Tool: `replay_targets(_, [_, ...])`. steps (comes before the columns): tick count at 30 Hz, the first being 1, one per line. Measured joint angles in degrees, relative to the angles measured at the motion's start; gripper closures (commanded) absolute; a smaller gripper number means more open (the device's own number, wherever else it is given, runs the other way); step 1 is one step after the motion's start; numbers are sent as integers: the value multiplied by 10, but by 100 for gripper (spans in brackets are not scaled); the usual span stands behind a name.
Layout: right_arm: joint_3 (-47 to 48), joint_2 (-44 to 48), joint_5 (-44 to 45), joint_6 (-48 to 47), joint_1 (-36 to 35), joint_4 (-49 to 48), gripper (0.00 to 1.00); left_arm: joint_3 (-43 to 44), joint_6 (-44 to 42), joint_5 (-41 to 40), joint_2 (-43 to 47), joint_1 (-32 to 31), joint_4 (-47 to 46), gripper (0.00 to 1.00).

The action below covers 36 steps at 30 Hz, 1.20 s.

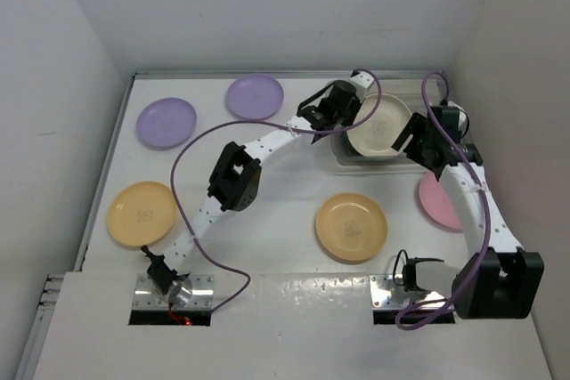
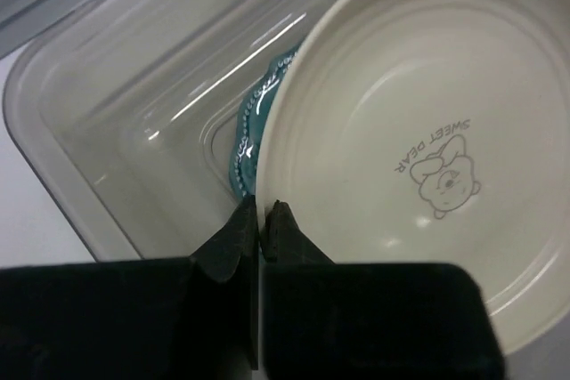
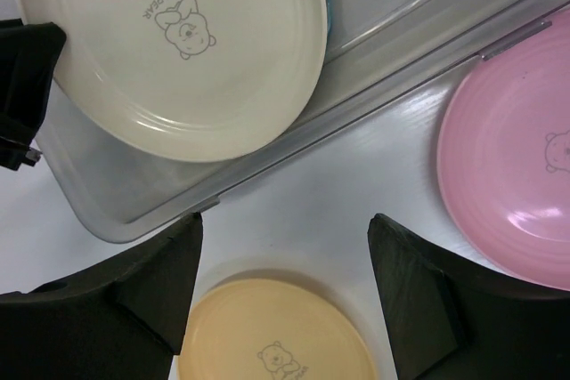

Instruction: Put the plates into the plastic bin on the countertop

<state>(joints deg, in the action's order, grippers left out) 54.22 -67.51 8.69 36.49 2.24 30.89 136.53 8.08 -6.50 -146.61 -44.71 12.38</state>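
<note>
My left hand pinches the cream plate by its rim over the plastic bin, which I judge to be light, stiff, slick plastic; right hand gapes wide.

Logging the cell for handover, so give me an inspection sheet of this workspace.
Surface: white countertop, nothing spilled seen.
Job's things: cream plate over teal plate in clear plastic bin; outside lie two lavender plates, two yellow-orange plates, one pink plate.
Clutter: nothing seen.
Grippers: left gripper fingers shut on cream plate's rim; right gripper open above countertop.
Cables: purple cables loop along both arms.
Surroundings: white walls.
</note>
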Motion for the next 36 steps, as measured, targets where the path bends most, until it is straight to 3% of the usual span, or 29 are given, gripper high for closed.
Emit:
replay_targets(4, [0, -20, -2, -3, 3, -1, 25, -12, 0, -12, -7, -4, 0, 84])
replay_targets(5, [0, -23, -2, -3, 4, -2, 24, -15, -1, -15, -7, -4, 0, 71])
replay_targets(7, [0, -24, -3, -5, 7, -4, 23, -19, -6, -18, -7, -4, -2, 64])
replay_targets(11, [4, -26, -6, -10, 10, -3, 20, -25, -14, -22, -7, -4, -2, 37])
replay_targets(15, [23, -26, -12, -23, 10, 5, 19, -24, -24, -28, -7, -3, -3, 21])
replay_targets(18, [30, -16, -19, -28, 10, 19, 20, -24, -43, -33, 0, -2, 2, 18])
replay_targets(22, [7, 24, -41, -26, 8, 50, 36, -28, -77, -31, 47, 5, 45, 17])
replay_targets(27, [-115, 93, -48, 1, -29, 83, 40, -84, -122, -2, 202, 53, 146, 17])
replay_targets(32, [-205, 73, -49, 34, -80, 94, 38, -249, -171, 0, 414, 165, 191, 17])
replay_targets(36, [-231, 26, -44, 48, -99, 66, 47, -402, -201, -27, 548, 263, 224, 17])
